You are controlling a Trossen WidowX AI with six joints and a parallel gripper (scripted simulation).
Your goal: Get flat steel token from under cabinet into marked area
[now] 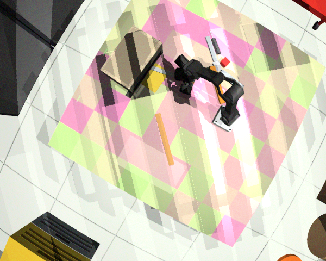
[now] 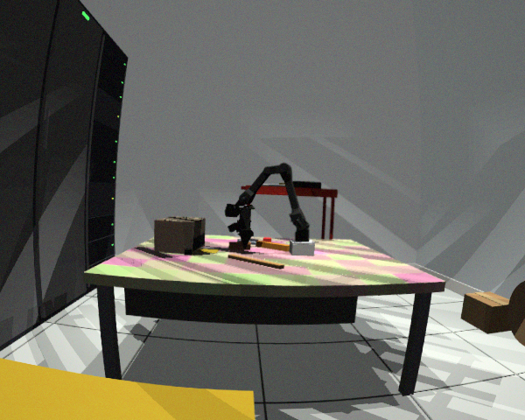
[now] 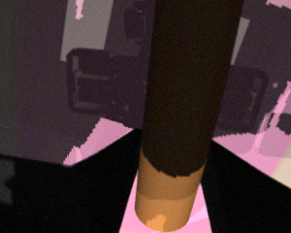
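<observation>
1. the token is not showing in any view; i cannot tell where it is lying.
2. the marked area (image 1: 155,80) is showing as a flat yellow patch on the table in front of the cabinet (image 1: 131,56), partly in shadow. the cabinet is a boxy tan block with a dark front face, sitting near the table's far-left corner as the exterior view shows it.
3. the gripper (image 1: 182,81) is hanging just beside the marked area, on the side away from the cabinet, its fingers clamping a round orange rod (image 3: 184,121). in the wrist view the rod is running the height of the picture, smooth and cylindrical, mostly in dark shadow, with its orange end face at the bottom.
4. a long, thin, flat orange stick (image 1: 164,138) is lying on the checked pink-and-green table (image 1: 101,157) well apart from the gripper, its long axis running toward the near edge, toward the table's middle.
5. near the far edge, a small red cube (image 1: 224,62) is sitting beside a grey bar (image 1: 212,50) and a short dark bar (image 1: 215,46).
</observation>
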